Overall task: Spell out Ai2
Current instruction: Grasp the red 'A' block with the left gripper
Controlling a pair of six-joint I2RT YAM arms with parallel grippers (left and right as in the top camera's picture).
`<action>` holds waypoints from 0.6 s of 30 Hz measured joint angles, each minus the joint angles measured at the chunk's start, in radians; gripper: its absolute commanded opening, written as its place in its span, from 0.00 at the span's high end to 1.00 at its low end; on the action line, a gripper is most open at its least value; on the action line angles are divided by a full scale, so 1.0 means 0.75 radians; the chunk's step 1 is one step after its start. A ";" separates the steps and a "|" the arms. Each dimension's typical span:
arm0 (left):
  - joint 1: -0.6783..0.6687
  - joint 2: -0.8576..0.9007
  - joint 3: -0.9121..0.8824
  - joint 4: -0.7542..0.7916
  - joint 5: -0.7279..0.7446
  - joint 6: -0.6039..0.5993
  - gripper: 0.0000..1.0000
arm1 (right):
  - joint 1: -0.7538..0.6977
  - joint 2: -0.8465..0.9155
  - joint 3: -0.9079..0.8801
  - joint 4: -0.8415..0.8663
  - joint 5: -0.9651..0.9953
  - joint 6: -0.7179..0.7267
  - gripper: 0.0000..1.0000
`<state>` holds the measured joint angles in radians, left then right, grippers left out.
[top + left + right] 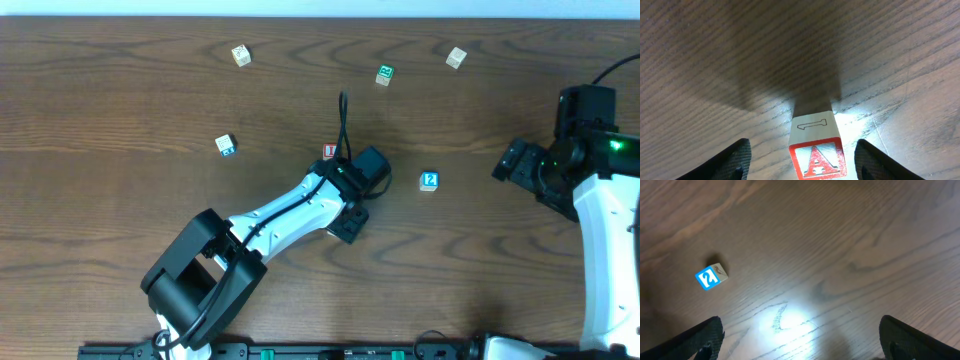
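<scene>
One broad wooden desk (120,100) is offering bare room all round. Left claw (803,147) is standing spread, straddling the A cube (816,159) without visibly touching it, the cube sitting nearer one finger, having just let go. Right claw (800,330) is gaping wide, holding nothing, with the 2 cube (710,277) lying ahead and aside, well apart.

A cube (816,160) on the table (715,60) between the fingers of the left gripper (802,165), 2 cube (429,181) to its right, three cubes (385,74) farther back, one cube (226,145) to the left
</scene>
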<state>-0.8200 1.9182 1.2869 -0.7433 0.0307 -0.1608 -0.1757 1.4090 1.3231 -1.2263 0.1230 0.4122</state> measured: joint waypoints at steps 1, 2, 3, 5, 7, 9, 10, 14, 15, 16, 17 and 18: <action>0.000 0.000 0.000 0.000 0.000 0.001 0.29 | 0.000 0.000 0.000 0.000 0.000 0.000 0.01; 0.000 0.000 0.000 0.000 0.001 0.000 0.28 | 0.000 0.000 0.000 0.000 0.000 0.000 0.01; 0.000 0.000 0.000 0.000 0.001 -0.001 0.28 | 0.000 0.000 0.000 0.000 0.000 0.000 0.01; -0.001 0.000 0.000 0.000 0.001 -0.005 0.27 | 0.000 0.000 0.000 0.000 0.000 0.000 0.01; 0.000 0.000 0.000 0.000 0.001 -0.011 0.27 | 0.000 0.000 0.000 0.000 0.000 0.000 0.01; 0.000 0.000 0.000 0.001 0.001 -0.018 0.27 | 0.000 0.000 0.000 0.000 0.000 -0.001 0.01; 0.000 0.000 0.000 0.005 0.006 -0.026 0.27 | 0.000 0.000 0.000 0.000 0.000 0.000 0.01; -0.001 0.000 -0.019 0.037 0.032 -0.041 0.27 | 0.000 0.000 0.000 -0.001 0.000 0.000 0.01; -0.001 0.000 -0.033 0.040 0.037 -0.045 0.27 | 0.000 0.000 0.000 -0.003 0.000 -0.001 0.01; 0.000 0.000 -0.048 0.043 0.041 -0.050 0.27 | 0.000 0.000 0.000 -0.005 0.000 0.000 0.01; 0.000 0.000 -0.060 0.047 0.043 -0.053 0.27 | 0.000 0.000 0.000 -0.005 0.000 -0.001 0.01; 0.000 0.000 -0.070 0.054 0.045 -0.057 0.27 | 0.000 0.000 0.000 -0.005 0.000 0.000 0.01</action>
<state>-0.8200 1.9182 1.2343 -0.7025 0.0647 -0.2035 -0.1757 1.4090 1.3231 -1.2301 0.1230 0.4122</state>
